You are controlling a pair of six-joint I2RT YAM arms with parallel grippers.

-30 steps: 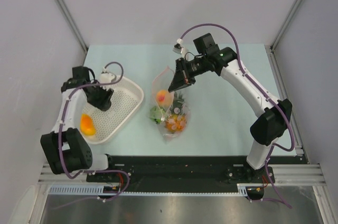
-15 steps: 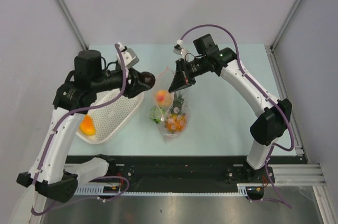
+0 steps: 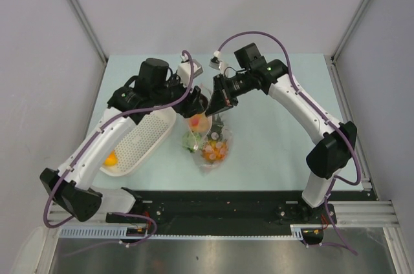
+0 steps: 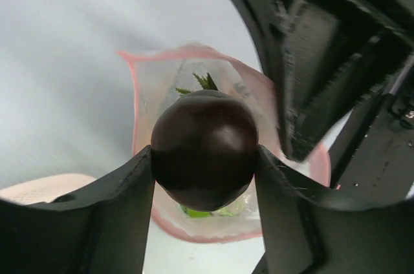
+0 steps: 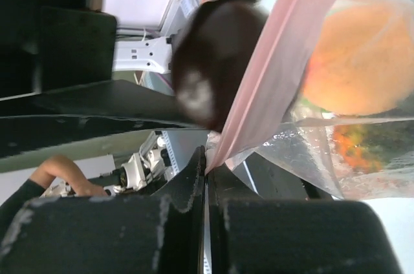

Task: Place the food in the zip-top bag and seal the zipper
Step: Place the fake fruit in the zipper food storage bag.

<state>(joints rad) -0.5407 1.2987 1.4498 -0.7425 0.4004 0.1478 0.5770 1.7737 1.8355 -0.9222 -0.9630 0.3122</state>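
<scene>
The clear zip-top bag lies mid-table and holds a peach-coloured fruit, a green ball and an orange pineapple. My right gripper is shut on the bag's pink zipper strip and holds the mouth lifted. My left gripper is opening around a dark brown round piece of food, right in front of the open mouth. Green leaves show inside, behind it. The right wrist view shows the dark piece touching the strip, with the peach fruit behind the plastic.
A white perforated basket sits at the left under my left arm, with an orange-yellow fruit in its near corner. The two grippers are almost touching over the bag mouth. Grey walls enclose the table on three sides.
My left arm has swung from over the basket to the right, carrying the dark brown piece to the bag mouth. The right gripper has kept its hold on the strip.
</scene>
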